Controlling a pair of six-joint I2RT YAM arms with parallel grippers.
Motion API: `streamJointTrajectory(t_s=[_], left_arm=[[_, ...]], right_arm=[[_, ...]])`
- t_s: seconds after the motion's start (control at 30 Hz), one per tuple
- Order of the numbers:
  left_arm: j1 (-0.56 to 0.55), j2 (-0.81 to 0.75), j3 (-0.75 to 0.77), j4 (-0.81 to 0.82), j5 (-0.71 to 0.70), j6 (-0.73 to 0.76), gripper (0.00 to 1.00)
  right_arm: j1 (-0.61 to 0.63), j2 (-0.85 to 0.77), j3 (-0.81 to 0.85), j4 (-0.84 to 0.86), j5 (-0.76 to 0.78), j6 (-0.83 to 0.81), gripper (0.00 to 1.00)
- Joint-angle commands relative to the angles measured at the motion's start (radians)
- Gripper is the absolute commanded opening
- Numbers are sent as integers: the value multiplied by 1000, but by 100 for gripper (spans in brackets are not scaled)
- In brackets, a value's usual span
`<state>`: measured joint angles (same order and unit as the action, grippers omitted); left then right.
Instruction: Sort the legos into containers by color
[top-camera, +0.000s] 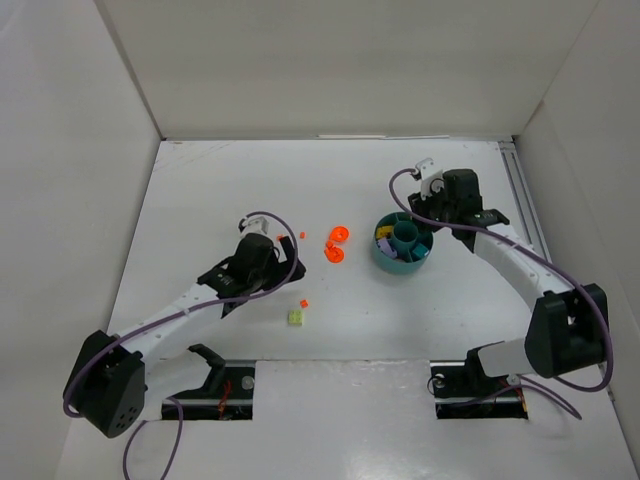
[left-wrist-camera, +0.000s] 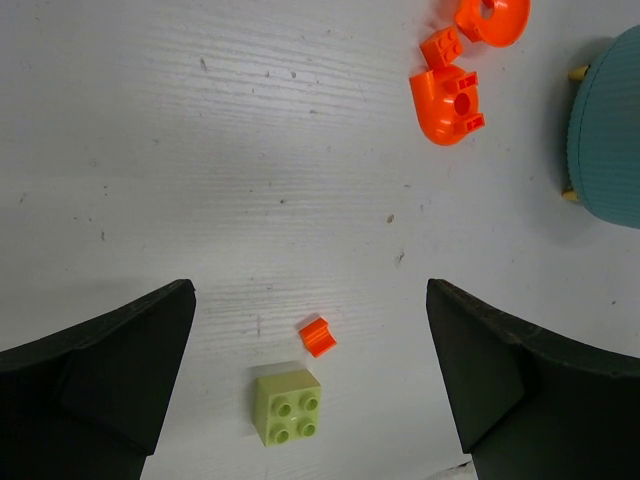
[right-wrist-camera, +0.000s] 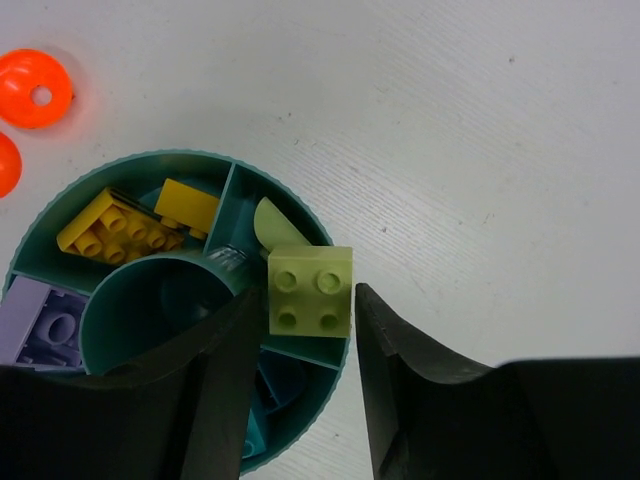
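Left gripper (left-wrist-camera: 308, 290): fingers spread wide, holding nothing, poised above the table (left-wrist-camera: 150, 150).
Right gripper (right-wrist-camera: 308, 300): fingers set narrow over the teal dish (right-wrist-camera: 190, 160). A pale green square brick (right-wrist-camera: 310, 290) sits between the tips, above the dish rim. Whether it is clamped or free cannot be told.
Teal dish: on the table near the right arm, with compartments around a central tube (right-wrist-camera: 140, 300).
Dish contents: yellow bricks (right-wrist-camera: 115, 228), a purple brick (right-wrist-camera: 45, 325) and a pale green curved piece (right-wrist-camera: 275, 222), each colour in its own compartment.
Loose legos: a second pale green brick (left-wrist-camera: 288, 405) lies on the table between the left fingers, with a small orange bit (left-wrist-camera: 317, 336) just beside it, not touching.
Orange round pieces (left-wrist-camera: 447, 103): grouped beside the dish, with a small orange brick (left-wrist-camera: 441, 47) between them.
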<state>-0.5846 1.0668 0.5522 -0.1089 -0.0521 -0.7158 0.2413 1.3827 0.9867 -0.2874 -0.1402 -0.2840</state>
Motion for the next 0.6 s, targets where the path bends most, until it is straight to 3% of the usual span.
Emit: streamJointTrajectory(t_s=[0.0,0.43,0.57], left_arm=[[-23,-19,-11,5,-3,-5,100],[-33,-57,-54,-83,-3,-54,100],[-76,-57,-89,-83,-15,-93,98]], right_arm=[[-2,-50,12,-15,-38,20,48],[-11,-143,-28,-4,-29,19,52],[-11,-209,-46,-4,17,0,60]])
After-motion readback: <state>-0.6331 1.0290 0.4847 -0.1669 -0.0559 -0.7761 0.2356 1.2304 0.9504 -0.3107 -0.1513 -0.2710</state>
